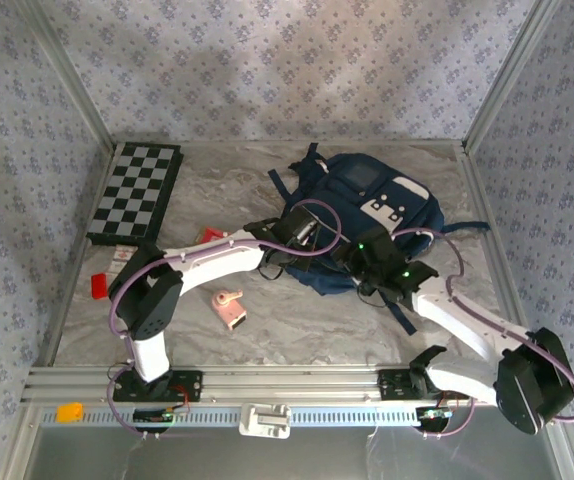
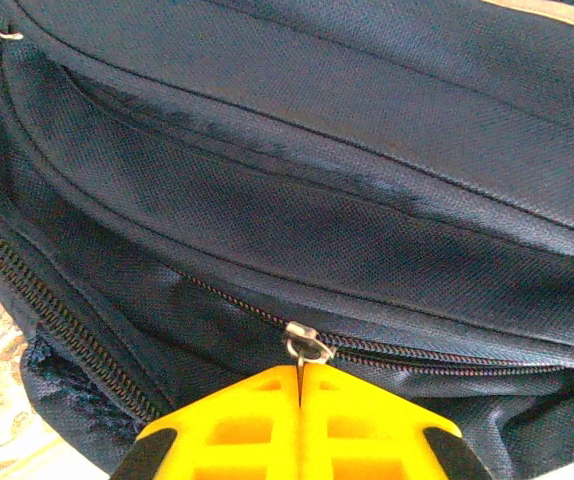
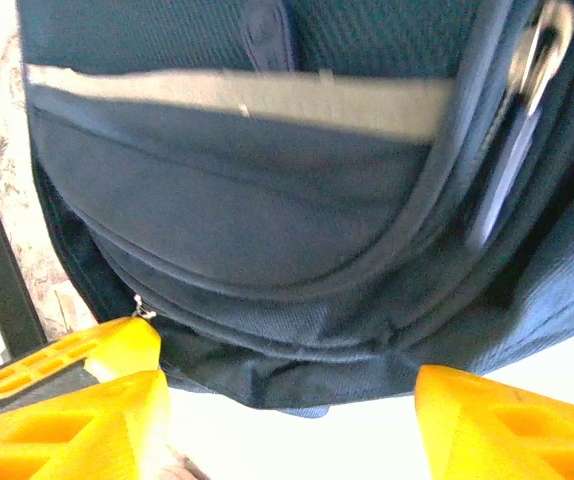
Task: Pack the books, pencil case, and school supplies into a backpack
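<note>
- Setting: grey marbled worktop (image 1: 297,330) w/ metal rails, blue patterned walls on three sides.
- Left end effector (image 2: 299,385): clenched. The yellow fingers (image 2: 237,430) meet w/ no gap and pinch the metal zipper pull (image 2: 307,348) of the backpack (image 1: 367,200).
- Right end effector (image 3: 287,400): released, fingers wide apart, nothing between them. It sits just below the bag's lower edge, close beside the left one.
- Backpack lies flat at back-centre of the worktop, patches up. The zip by the pull looks partly open along the stretch in view.
- Further out: school supplies (image 1: 230,308) (pink gadget) on bare worktop in front of the left arm. Pencil case (image 1: 121,260) is near the front edge of the checkered board (image 1: 137,190), well apart from the bag.
- Step, prob.: unzipping so items can go in. Packing looks barely begun.
- Risks:
  - Thin pull could slip from the pinch if tugged at an angle to the track.
  - W/ the right side released, nothing braces the bag, so a pull may drag the whole bag instead of running the slider.
  - Slider may snag where the fabric folds.
  - Both wrists are crowded together, so they could knock each other or catch a cable.
</note>
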{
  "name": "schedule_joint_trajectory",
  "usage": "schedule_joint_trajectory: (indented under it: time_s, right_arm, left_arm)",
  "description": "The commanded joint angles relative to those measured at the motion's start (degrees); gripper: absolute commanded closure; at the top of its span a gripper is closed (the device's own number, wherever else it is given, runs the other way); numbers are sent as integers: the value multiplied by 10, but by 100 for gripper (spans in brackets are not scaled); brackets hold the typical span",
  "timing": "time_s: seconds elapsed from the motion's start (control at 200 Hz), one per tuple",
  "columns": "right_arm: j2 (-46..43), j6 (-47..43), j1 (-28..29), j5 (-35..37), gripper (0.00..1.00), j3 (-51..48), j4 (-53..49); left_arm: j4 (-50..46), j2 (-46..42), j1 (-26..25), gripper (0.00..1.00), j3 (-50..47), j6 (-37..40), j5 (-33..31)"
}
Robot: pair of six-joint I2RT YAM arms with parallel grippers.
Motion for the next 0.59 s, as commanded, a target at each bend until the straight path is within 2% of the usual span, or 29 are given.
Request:
schedule_joint_trajectory:
  time_s: [0.0,0.195,0.32,0.39,0.475,0.59]
  right_arm:
    - [26,107,29,53,33,-19,81]
    - [95,113,40,106,36,6,91]
    - [114,84,30,142,48,5,60]
    - [114,48,12,153,58,0,41]
    - [101,0,-29,134,69,-21,38]
    - [60,-93,-94,107,73,-59,36]
  left_arm:
    - [-2,-18,6,100,6,-8,6]
    - [-6,-16,6,100,13,-6,12]
    - [-19,-17,5,100,6,-11,15]
    - [-24,-17,3,100,-1,-26,30]
    - [-38,-14,-11,100,4,-51,35]
    - [-49,8,-55,100,36,-104,30]
